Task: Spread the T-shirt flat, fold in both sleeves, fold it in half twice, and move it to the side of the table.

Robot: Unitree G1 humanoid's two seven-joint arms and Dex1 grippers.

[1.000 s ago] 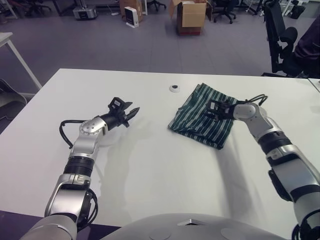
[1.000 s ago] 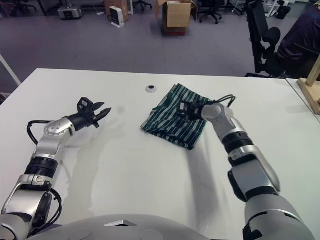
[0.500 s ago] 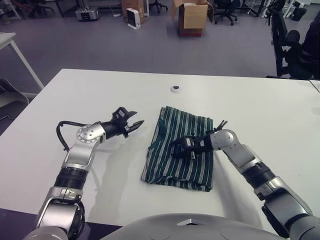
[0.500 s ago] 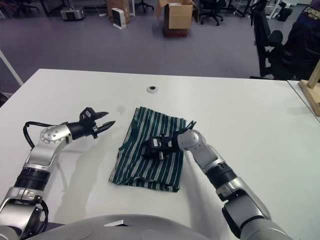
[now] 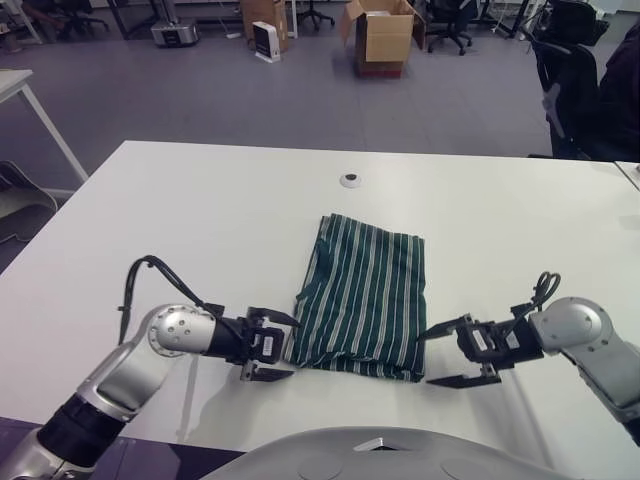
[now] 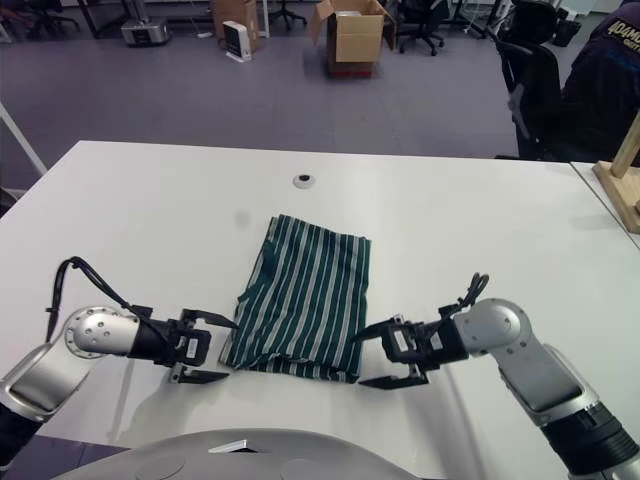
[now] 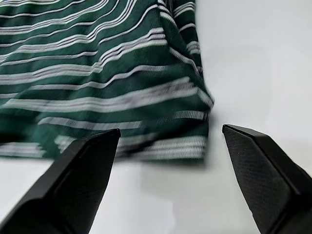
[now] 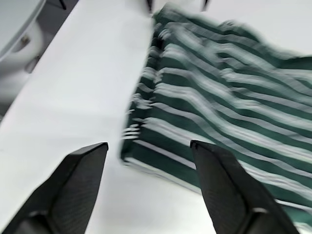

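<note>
1. My left arm (image 5: 125,378) and right arm (image 5: 592,345) wear smooth silver-grey shells with rounded joint caps and black bands between segments.
2. A black cable (image 5: 150,272) loops off the left wrist; a thinner black loop (image 5: 541,290) sits on the right wrist.
3. The left gripper (image 5: 293,348) and right gripper (image 5: 424,361) are black, with tapered, finely textured fingers (image 7: 83,175).

Head stereo overhead — wrist cameras near T-shirt (image 7: 97,73)

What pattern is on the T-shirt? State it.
The T-shirt is dark green with white stripes, clearest in the left wrist view.
</note>
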